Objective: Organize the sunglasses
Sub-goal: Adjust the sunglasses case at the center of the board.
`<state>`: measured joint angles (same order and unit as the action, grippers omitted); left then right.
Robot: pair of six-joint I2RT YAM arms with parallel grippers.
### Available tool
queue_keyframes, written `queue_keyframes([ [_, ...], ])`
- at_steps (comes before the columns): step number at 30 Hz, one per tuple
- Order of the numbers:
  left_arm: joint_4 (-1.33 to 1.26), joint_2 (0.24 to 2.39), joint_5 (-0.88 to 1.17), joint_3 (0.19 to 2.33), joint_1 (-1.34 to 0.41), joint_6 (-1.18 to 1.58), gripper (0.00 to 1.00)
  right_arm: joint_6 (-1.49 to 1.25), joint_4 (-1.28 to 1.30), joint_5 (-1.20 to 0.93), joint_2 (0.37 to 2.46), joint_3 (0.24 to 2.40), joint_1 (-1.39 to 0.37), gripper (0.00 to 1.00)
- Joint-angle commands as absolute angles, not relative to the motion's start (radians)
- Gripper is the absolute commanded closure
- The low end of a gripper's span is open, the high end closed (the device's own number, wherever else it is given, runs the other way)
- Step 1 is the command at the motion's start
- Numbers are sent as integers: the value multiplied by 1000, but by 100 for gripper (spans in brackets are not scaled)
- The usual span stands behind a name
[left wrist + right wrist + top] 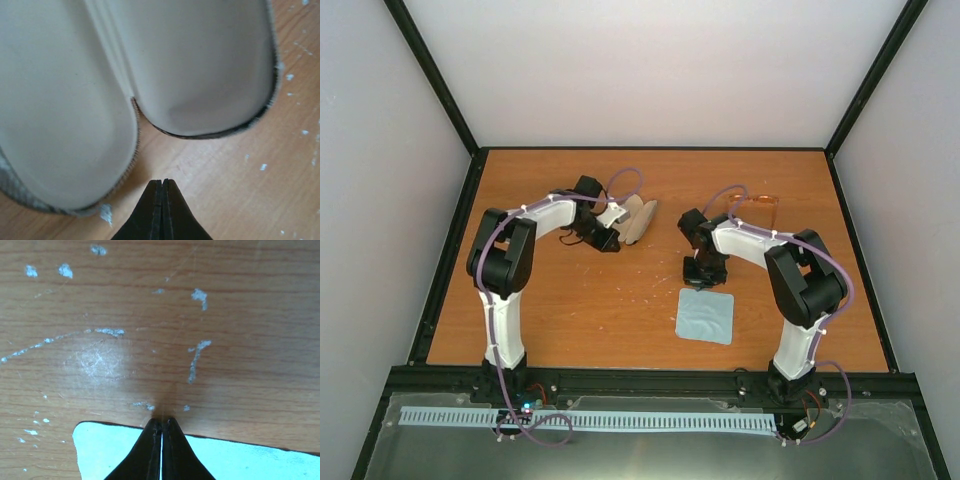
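Observation:
The sunglasses (pixel 757 208), with a thin frame and orange lenses, lie at the back right of the table, partly behind the right arm's cable. They show in neither wrist view. The oval case (pixel 638 220) lies open, and its two cream-lined halves (pixel 65 115) fill the left wrist view. My left gripper (pixel 605 240) is shut and empty, its tips (pixel 162 182) on the wood just short of the case. My right gripper (pixel 698 283) is shut, its tips (pixel 161 420) low at the far edge of the light blue cloth (pixel 100 452), with nothing seen held.
The light blue cloth (pixel 706 315) lies flat at the front right of the wooden table (pixel 590 300). A black frame rail (pixel 650 382) runs along the near edge. Grey walls enclose the sides and back. White flecks mark the wood (pixel 195 360).

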<state>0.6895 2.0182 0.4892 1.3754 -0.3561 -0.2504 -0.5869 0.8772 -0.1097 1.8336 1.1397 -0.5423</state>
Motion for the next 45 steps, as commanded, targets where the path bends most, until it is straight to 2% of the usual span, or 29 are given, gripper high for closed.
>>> queue_keyframes([
  [1, 676, 2054, 441, 1451, -367, -279, 99, -578, 892, -122, 1864, 1121, -561, 97],
  [14, 640, 2127, 338, 1566, -365, -275, 96, -565, 893, -147, 1919, 1137, -592, 97],
  [24, 590, 2128, 246, 1537, -360, -290, 80, -566, 903, -137, 1922, 1145, -599, 97],
  [34, 559, 2102, 210, 1543, -351, -301, 76, -568, 946, -96, 1896, 1198, -600, 97],
  [36, 549, 2085, 207, 1533, -350, -296, 69, -566, 960, -82, 1887, 1219, -600, 97],
  [39, 534, 2061, 207, 1514, -350, -291, 67, -565, 980, -62, 1872, 1247, -600, 97],
  [41, 524, 2048, 207, 1505, -349, -291, 59, -563, 988, -56, 1866, 1261, -600, 97],
  [45, 519, 2034, 215, 1504, -350, -292, 52, -561, 998, -48, 1858, 1274, -600, 97],
])
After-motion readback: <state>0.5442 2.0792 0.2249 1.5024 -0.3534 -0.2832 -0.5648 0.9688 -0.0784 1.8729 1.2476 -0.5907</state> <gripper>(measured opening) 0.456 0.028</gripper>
